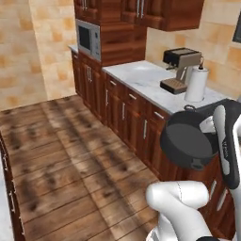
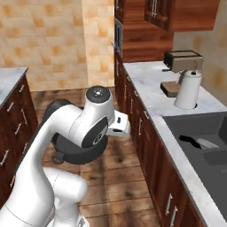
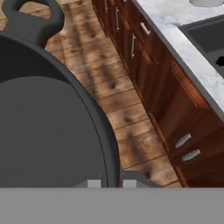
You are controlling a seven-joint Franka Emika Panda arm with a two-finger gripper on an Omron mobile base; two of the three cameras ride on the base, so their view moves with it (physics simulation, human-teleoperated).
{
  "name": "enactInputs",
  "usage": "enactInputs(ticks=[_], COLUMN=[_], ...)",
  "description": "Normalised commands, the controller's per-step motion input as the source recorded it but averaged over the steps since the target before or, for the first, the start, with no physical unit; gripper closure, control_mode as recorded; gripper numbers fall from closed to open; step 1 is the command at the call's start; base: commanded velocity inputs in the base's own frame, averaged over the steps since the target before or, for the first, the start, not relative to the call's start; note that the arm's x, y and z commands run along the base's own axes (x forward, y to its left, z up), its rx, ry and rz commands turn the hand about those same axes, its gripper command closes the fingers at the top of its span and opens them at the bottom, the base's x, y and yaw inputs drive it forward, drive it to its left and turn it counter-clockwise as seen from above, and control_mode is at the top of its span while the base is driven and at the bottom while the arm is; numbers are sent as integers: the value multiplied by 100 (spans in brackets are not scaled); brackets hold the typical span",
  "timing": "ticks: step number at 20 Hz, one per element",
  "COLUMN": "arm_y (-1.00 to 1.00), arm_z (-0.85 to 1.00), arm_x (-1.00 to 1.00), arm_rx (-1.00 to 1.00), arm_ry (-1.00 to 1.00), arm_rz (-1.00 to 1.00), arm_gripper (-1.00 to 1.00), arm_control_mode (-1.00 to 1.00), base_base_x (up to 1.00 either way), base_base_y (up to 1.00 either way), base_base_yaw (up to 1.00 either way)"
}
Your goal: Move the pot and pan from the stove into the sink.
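I hold the dark grey pot [image 1: 188,141] in the air over the wooden floor, in front of the lower cabinets. My gripper [image 3: 112,183] is shut on its rim, one fingertip on each side of the wall. In the hand view one loop handle [image 3: 33,17] shows at the top left. From the right base view the pot [image 2: 80,153] hangs under my arm. The dark sink [image 2: 199,133] sits in the marble counter to the right. In its basin lies what looks like the pan [image 2: 197,142], black handle and silver body. The stove is out of view.
A paper towel roll [image 2: 187,91] and a coffee machine [image 2: 179,66] stand on the counter beyond the sink. A microwave [image 1: 88,38] is built into the far cabinets. A second counter [image 2: 11,77] runs along the left. Open wooden floor [image 1: 70,155] lies between them.
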Motion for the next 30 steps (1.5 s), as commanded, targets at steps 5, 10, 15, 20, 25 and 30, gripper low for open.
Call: enactInputs(ticks=[5, 10, 15, 20, 25, 30], arm_y=[0, 0, 0, 0, 0, 0], arm_z=[0, 0, 0, 0, 0, 0], arm_x=[0, 0, 0, 0, 0, 0], arm_rx=[0, 0, 0, 0, 0, 0], arm_ry=[0, 0, 0, 0, 0, 0], arm_rz=[0, 0, 0, 0, 0, 0], arm_gripper=[100, 100, 100, 100, 100, 100], arm_control_mode=[100, 100, 100, 100, 100, 100], base_base_x=[0, 0, 0, 0, 0, 0], base_base_y=[0, 0, 0, 0, 0, 0], base_base_yaw=[-50, -50, -50, -50, -50, -50])
